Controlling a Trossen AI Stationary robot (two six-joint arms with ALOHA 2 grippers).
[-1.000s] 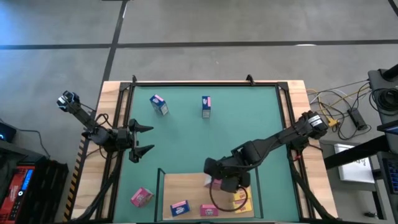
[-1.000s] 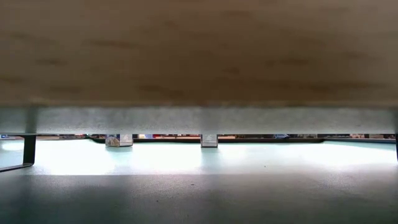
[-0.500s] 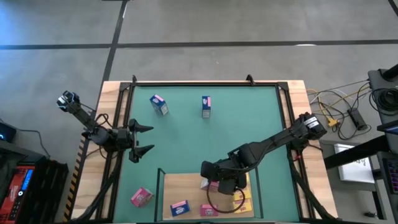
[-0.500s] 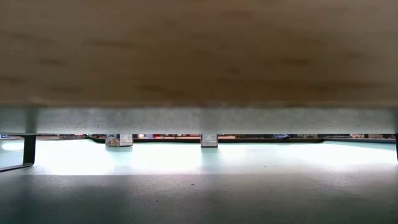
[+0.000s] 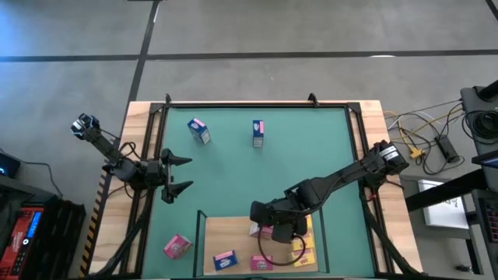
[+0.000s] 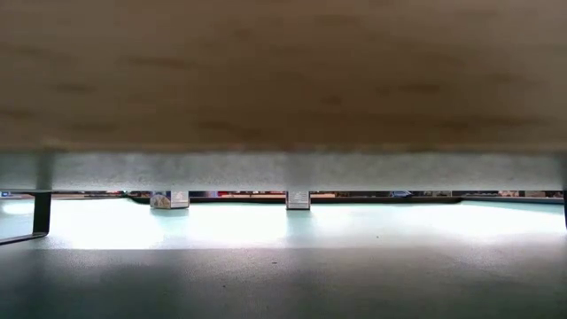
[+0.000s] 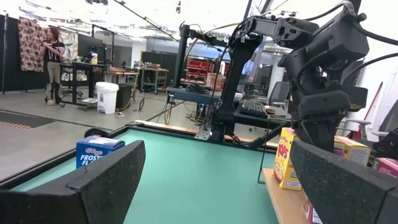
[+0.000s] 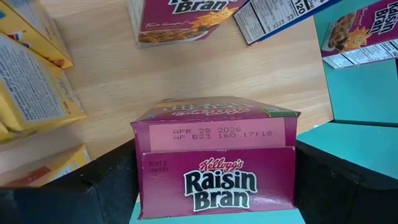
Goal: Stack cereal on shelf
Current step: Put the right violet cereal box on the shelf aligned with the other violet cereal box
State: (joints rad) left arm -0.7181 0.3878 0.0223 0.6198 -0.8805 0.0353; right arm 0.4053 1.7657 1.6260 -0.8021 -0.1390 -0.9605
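In the low view the underside of the shelf (image 6: 283, 71) fills most of the frame, so only a thin strip of green mat (image 6: 283, 221) shows beneath it, with 2 small boxes far off – too small there to read.

Under the right gripper (image 8: 214, 171), a pink Raisin Bran box (image 8: 214, 158) stands between the 2 dark fingers (image 8: 93, 193); whether the pads press it or have let go cannot be told. From above the arm hides most of this box (image 5: 261, 230), which sits on the light-wood shelf (image 5: 226, 233) near its middle. Yellow boxes (image 8: 34, 81) crowd 1 side of it, partly cut off at the frame edge; another pink box (image 8: 180, 18) and a blue box (image 8: 280, 15) lie further along the board.

Off the shelf, a pink box (image 5: 177, 246) lies on the mat just beside the board's left edge. The left gripper (image 5: 180, 174) hangs open and empty over the mat's left side. Farthest away stand a blue Frosted Flakes box (image 5: 199, 131) and 1 more upright box (image 5: 257, 133).
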